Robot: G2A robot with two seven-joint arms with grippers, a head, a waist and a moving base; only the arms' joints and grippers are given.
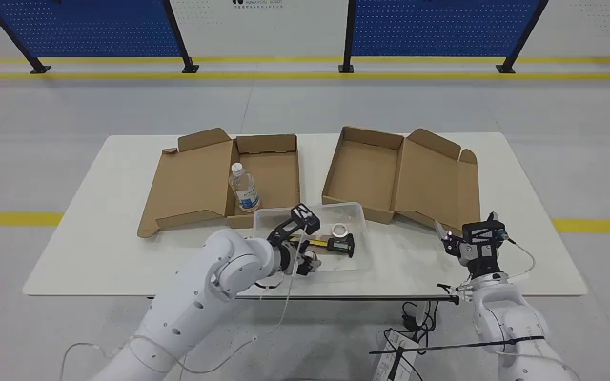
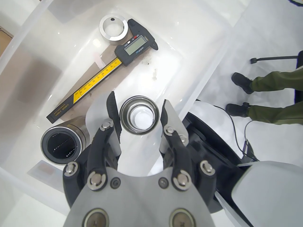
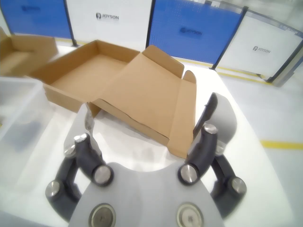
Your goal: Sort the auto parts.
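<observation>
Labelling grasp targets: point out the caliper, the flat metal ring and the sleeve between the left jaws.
caliper (image 2: 136, 45): left wrist view, on its display.
metal ring (image 2: 114, 41): left wrist view, on its outer wall.
sleeve (image 2: 126, 116): left wrist view, on its inner wall.

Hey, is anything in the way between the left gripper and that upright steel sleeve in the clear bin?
Nothing visible. The left gripper is over the steel sleeve, with its open fingers on either side of it. The bearing lies close beside one finger, and the caliper lies farther off in the clear bin. Neither is between them.
</observation>
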